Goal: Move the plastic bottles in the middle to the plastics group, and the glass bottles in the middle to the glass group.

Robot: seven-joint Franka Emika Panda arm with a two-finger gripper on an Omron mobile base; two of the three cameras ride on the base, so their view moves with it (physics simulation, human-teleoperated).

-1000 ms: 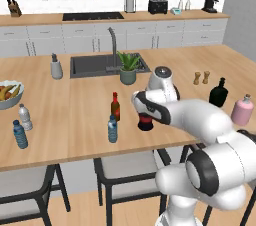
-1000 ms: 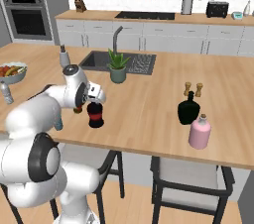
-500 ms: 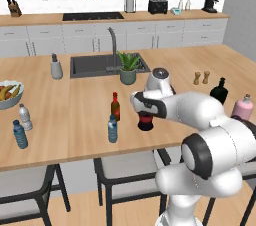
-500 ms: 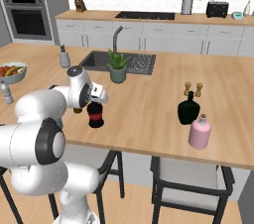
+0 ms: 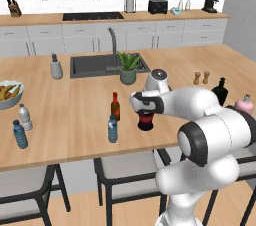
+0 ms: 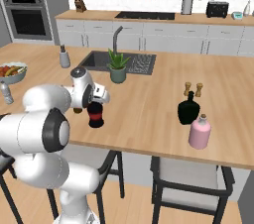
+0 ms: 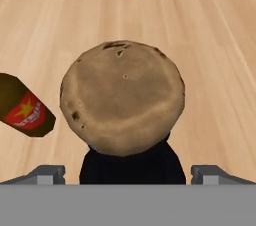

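We note a long pale-wood island counter (image 5: 70, 115) in a kitchen with white tiled back wall, grey cabinets along it, and a dark sink (image 5: 95, 65) set into the island; we take the sink as our mark. At the near edge of the sink stands a potted plant (image 5: 128, 68); left of it a grey soap dispenser (image 5: 56, 67). On the near side of the sink, toward the counter's front edge, the tall black bottle (image 5: 145, 119) stands upright with its red label showing, the gripper (image 5: 146, 104) directly over its top, fingers spread wide to either side and not clamped; in the hand view the bottle's brown cork-like top (image 7: 122, 102) sits between the two finger tips. Left of it are the slim brown bottle (image 5: 115, 106) and the small blue water bottle (image 5: 113, 129). Far left of the sink, by a fruit bowl (image 5: 9, 95), stand the two water bottles (image 5: 22, 125). Far right of the sink stand the squat black bottle (image 6: 188, 108), the pink bottle (image 6: 200, 132) and two wooden shakers (image 6: 193, 89).
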